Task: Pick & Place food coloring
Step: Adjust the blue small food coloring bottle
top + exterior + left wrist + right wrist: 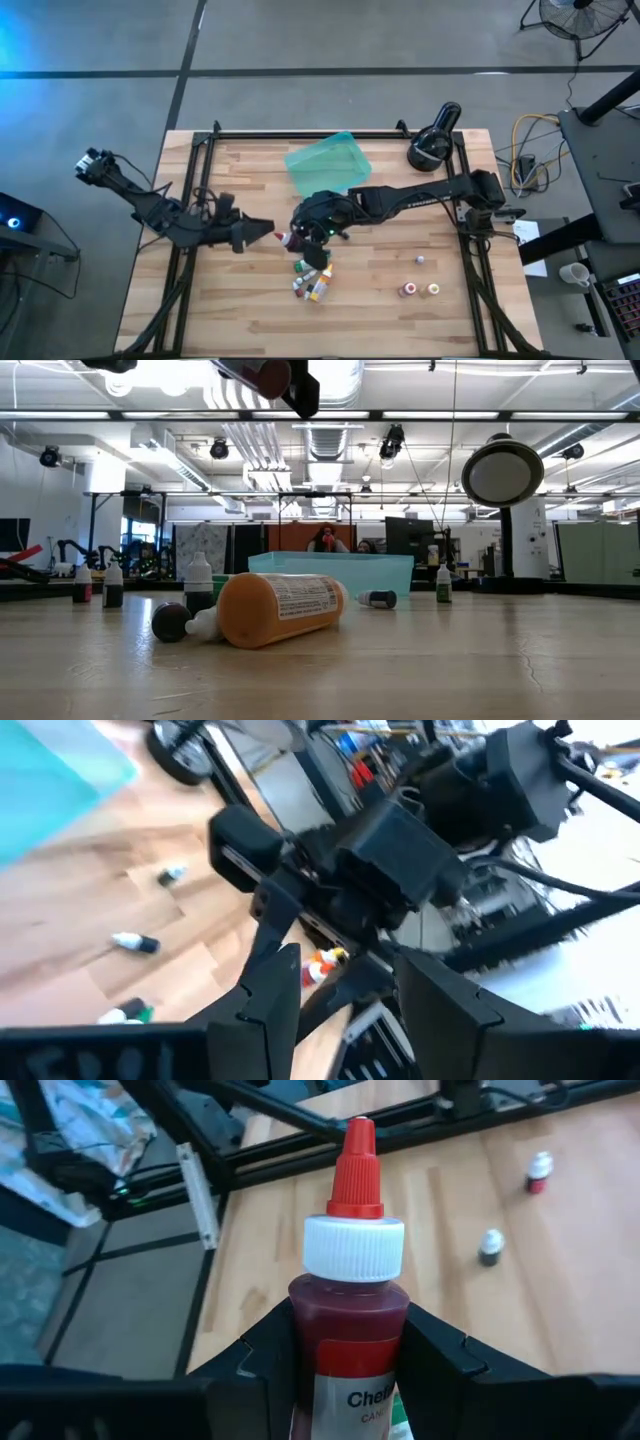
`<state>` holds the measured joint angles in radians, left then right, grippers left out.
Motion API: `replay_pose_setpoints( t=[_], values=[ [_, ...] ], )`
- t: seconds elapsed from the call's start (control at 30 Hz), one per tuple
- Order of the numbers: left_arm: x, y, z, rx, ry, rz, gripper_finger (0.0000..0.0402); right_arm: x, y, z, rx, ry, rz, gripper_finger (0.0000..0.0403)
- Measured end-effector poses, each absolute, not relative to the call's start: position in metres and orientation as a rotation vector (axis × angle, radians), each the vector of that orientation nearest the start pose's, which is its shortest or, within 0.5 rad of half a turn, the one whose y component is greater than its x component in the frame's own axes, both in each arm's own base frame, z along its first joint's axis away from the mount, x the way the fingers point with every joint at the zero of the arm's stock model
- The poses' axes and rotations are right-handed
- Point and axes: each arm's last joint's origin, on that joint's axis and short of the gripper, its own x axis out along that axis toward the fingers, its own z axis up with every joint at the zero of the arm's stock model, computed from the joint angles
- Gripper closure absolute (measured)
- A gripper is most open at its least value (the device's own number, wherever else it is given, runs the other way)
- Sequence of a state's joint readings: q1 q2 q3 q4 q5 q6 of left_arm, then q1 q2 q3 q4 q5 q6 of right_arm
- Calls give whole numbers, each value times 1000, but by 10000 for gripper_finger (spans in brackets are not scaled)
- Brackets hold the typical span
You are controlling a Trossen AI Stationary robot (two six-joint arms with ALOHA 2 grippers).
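Observation:
A red food coloring bottle (pixel 350 1325) with a white cap and red nozzle is lifted above the table's middle, my right gripper (pixel 302 236) shut on it. My left gripper (pixel 266 232) stands open just left of the nozzle (pixel 281 237); its fingers (pixel 275 1005) show nothing between them. Several more bottles lie in a heap (pixel 312 281) on the wood nearer the front edge. An orange one (pixel 280 608) lies on its side. Three small ones (pixel 420 287) stand at the right. My right gripper pinches the red bottle's body (pixel 348 1342) just below the white cap, one finger on each side. The fingers come from the table's right, slanting down. The bottle reaches out ahead of them, nozzle toward the left gripper, lifted clear of the table.
A translucent teal tray (pixel 328 163) sits at the far middle. A black round lamp-like device (pixel 432 146) stands at the far right. Small bottles (pixel 113 585) stand upright at the left of the low view. Black frame rails (pixel 190 190) run along the table's sides.

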<state>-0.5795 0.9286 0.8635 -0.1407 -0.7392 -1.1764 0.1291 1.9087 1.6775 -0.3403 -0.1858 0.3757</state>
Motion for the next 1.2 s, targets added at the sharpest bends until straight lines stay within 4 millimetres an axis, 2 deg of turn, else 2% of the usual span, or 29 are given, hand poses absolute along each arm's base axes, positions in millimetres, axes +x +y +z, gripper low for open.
replay_pose_setpoints(
  t=[0.2,0.3,0.5,0.8,0.9,1.0,1.07,1.2],
  values=[
    [177,-102,339,-1033,75,184,265,435,69,303,400,630,198,275],
    [175,-102,341,-1024,76,170,265,436,69,303,388,607,95,275],
    [159,-104,342,-1007,137,119,265,435,75,303,480,603,42,275],
    [137,-106,341,-977,239,34,265,430,108,298,598,577,-116,275],
    [136,-106,338,-955,280,27,265,429,121,293,624,596,-85,275],
    [136,-107,335,-939,318,13,265,426,135,288,617,578,-160,275],
    [137,-109,334,-932,338,-3,265,427,143,285,617,577,-142,276],
    [139,-113,331,-880,379,-42,265,428,150,278,633,577,-146,276]
  ],
)
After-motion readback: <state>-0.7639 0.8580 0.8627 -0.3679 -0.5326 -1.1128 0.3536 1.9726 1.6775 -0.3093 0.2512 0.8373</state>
